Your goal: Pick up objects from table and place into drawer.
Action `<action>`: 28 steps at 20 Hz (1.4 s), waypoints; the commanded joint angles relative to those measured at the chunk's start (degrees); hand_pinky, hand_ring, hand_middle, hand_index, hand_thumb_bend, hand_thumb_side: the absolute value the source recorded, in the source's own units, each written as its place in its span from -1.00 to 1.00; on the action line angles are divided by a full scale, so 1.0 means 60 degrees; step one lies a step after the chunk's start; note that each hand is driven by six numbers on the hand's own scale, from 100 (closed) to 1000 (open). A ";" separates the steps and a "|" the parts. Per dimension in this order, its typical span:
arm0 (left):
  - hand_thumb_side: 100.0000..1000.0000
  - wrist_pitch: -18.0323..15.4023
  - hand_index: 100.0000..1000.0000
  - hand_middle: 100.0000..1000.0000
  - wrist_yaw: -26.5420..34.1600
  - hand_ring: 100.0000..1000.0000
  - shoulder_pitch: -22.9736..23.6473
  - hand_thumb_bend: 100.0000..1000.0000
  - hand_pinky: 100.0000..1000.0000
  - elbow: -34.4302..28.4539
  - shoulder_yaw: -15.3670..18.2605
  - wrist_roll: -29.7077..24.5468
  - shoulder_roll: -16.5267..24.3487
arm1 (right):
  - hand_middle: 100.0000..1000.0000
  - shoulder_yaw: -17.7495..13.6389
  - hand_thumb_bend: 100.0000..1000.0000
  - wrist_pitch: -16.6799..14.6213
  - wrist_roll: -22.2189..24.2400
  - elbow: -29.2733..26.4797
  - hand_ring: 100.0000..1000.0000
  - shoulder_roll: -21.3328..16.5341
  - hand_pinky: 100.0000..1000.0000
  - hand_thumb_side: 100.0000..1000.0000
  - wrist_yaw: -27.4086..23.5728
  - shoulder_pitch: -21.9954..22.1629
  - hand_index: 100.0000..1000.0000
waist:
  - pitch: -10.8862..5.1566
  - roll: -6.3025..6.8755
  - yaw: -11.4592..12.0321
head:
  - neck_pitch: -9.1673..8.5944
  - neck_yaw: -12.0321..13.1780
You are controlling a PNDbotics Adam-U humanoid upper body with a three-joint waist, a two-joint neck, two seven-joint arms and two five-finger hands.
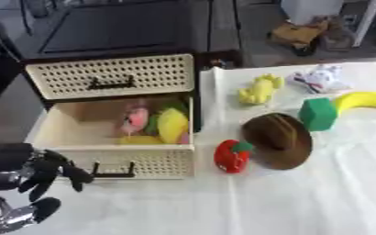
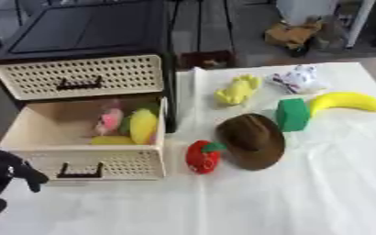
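Six toys, among them a red apple point(image 1: 232, 156) and a banana point(image 1: 366, 101), are lying at frame right on the white-clothed desk point(image 1: 303, 202), awaiting the open drawer point(image 1: 119, 137), while the left robot hand point(image 1: 51, 172) is hovering lower left, fingers curled, holding nothing

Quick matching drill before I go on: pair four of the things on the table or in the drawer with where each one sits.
Things:
1. banana
2. red toy
3. pink toy
4. brown hat

Places:
A. inside the open drawer
B. between the red toy and the green block
C. far right of the table
D. just right of the drawer front

Pairs: 1-C, 2-D, 3-A, 4-B
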 commanded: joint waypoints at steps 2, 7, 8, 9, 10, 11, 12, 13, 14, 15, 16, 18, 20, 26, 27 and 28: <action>1.00 0.0225 0.88 0.35 0.0025 -0.39 -0.0369 -1.00 -0.61 -0.0123 -0.0269 -0.0374 0.0249 | -0.08 -0.0182 -1.00 0.0026 -0.0068 -0.0153 0.10 -0.0292 -0.13 0.13 -0.0065 -0.0050 0.05 | -0.0195 0.0014 -0.0043 | 0.0013 0.0046; 1.00 0.0887 0.94 0.37 -0.0061 -0.39 -0.0615 -1.00 -0.61 -0.0123 -0.0619 -0.0844 0.0050 | -0.08 -0.0233 -1.00 0.0069 -0.0117 -0.0153 0.10 -0.0257 -0.13 0.11 -0.0151 -0.0089 0.05 | -0.0194 0.0037 -0.0113 | -0.0006 0.0086; 1.00 0.1001 0.95 0.37 -0.0058 -0.39 -0.0664 -1.00 -0.61 -0.0123 -0.0669 -0.0939 0.0009 | -0.08 -0.0239 -1.00 0.0076 -0.0120 -0.0153 0.10 -0.0251 -0.13 0.11 -0.0161 -0.0091 0.05 | -0.0192 0.0040 -0.0124 | -0.0015 0.0091; 1.00 0.1100 0.97 0.38 -0.0058 -0.39 -0.0726 -1.00 -0.61 -0.0123 -0.0718 -0.1018 -0.0037 | -0.08 -0.0244 -1.00 0.0089 -0.0121 -0.0153 0.10 -0.0239 -0.12 0.12 -0.0173 -0.0092 0.05 | -0.0187 0.0045 -0.0140 | -0.0029 0.0098; 1.00 0.1192 0.96 0.38 -0.0065 -0.39 -0.0785 -1.00 -0.61 -0.0123 -0.0765 -0.1057 -0.0077 | -0.08 -0.0246 -1.00 0.0104 -0.0115 -0.0153 0.10 -0.0229 -0.12 0.12 -0.0183 -0.0091 0.04 | -0.0184 0.0049 -0.0150 | -0.0033 0.0103; 1.00 0.1281 0.96 0.38 -0.0091 -0.39 -0.0843 -1.00 -0.61 -0.0123 -0.0811 -0.1076 -0.0112 | -0.08 -0.0244 -1.00 0.0118 -0.0103 -0.0153 0.10 -0.0218 -0.12 0.12 -0.0191 -0.0091 0.04 | -0.0180 0.0054 -0.0157 | -0.0036 0.0109; 1.00 0.1365 0.96 0.38 -0.0136 -0.39 -0.0890 -1.00 -0.60 -0.0123 -0.0857 -0.1086 -0.0136 | -0.08 -0.0244 -1.00 0.0131 -0.0089 -0.0153 0.10 -0.0207 -0.12 0.12 -0.0198 -0.0093 0.04 | -0.0175 0.0058 -0.0165 | -0.0043 0.0112; 1.00 0.1448 0.96 0.40 -0.0207 -0.40 -0.0928 -1.00 -0.60 -0.0123 -0.0916 -0.1091 -0.0148 | -0.09 -0.0248 -1.00 0.0144 -0.0080 -0.0153 0.10 -0.0190 -0.12 0.12 -0.0203 -0.0097 0.04 | -0.0169 0.0062 -0.0172 | -0.0057 0.0117; 1.00 0.1529 0.96 0.41 -0.0300 -0.40 -0.0959 -1.00 -0.60 -0.0123 -0.0977 -0.1093 -0.0158 | -0.09 -0.0256 -1.00 0.0160 -0.0079 -0.0153 0.10 -0.0173 -0.12 0.12 -0.0206 -0.0098 0.04 | -0.0162 0.0066 -0.0178 | -0.0067 0.0124; 1.00 0.1610 0.96 0.42 -0.0414 -0.40 -0.0989 -1.00 -0.60 -0.0123 -0.1020 -0.1094 -0.0172 | -0.09 -0.0267 -1.00 0.0176 -0.0084 -0.0153 0.10 -0.0154 -0.13 0.12 -0.0213 -0.0096 0.04 | -0.0157 0.0070 -0.0182 | -0.0073 0.0132; 1.00 0.1679 0.96 0.43 -0.0517 -0.40 -0.1015 -1.00 -0.60 -0.0123 -0.1048 -0.1095 -0.0192 | -0.09 -0.0279 -1.00 0.0187 -0.0095 -0.0153 0.10 -0.0142 -0.13 0.12 -0.0218 -0.0093 0.04 | -0.0153 0.0073 -0.0183 | -0.0080 0.0136; 1.00 0.1848 0.98 0.49 -0.0697 -0.40 -0.1080 -1.00 -0.60 -0.0123 -0.1066 -0.1069 -0.0245 | -0.09 -0.0304 -1.00 0.0217 -0.0123 -0.0153 0.09 -0.0115 -0.13 0.12 -0.0223 -0.0085 0.04 | -0.0142 0.0082 -0.0183 | -0.0095 0.0144; 1.00 0.2038 1.00 0.55 -0.0872 -0.39 -0.1141 -1.00 -0.60 -0.0123 -0.1114 -0.1036 -0.0282 | -0.09 -0.0323 -1.00 0.0256 -0.0141 -0.0153 0.09 -0.0089 -0.13 0.12 -0.0224 -0.0088 0.04 | -0.0127 0.0087 -0.0187 | -0.0135 0.0151; 1.00 0.2689 1.00 0.79 -0.1239 -0.36 -0.1025 -1.00 -0.59 -0.0117 -0.1255 -0.1093 -0.0325 | -0.09 -0.0397 -1.00 0.0250 -0.0241 -0.0153 0.09 -0.0071 -0.13 0.11 -0.0208 -0.0071 0.03 | -0.0059 0.0073 -0.0231 | -0.0260 0.0136; 1.00 0.2827 1.00 0.79 -0.1322 -0.36 -0.1000 -1.00 -0.59 -0.0049 -0.1285 -0.1094 -0.0346 | -0.09 -0.0403 -1.00 0.0249 -0.0254 -0.0153 0.09 -0.0064 -0.13 0.11 -0.0207 -0.0071 0.03 | -0.0049 0.0071 -0.0242 | -0.0283 0.0141; 1.00 0.2944 1.00 0.79 -0.1396 -0.36 -0.0993 -1.00 -0.59 0.0067 -0.1322 -0.1095 -0.0385 | -0.09 -0.0409 -1.00 0.0248 -0.0265 -0.0153 0.09 -0.0057 -0.13 0.11 -0.0207 -0.0075 0.03 | -0.0041 0.0070 -0.0252 | -0.0304 0.0147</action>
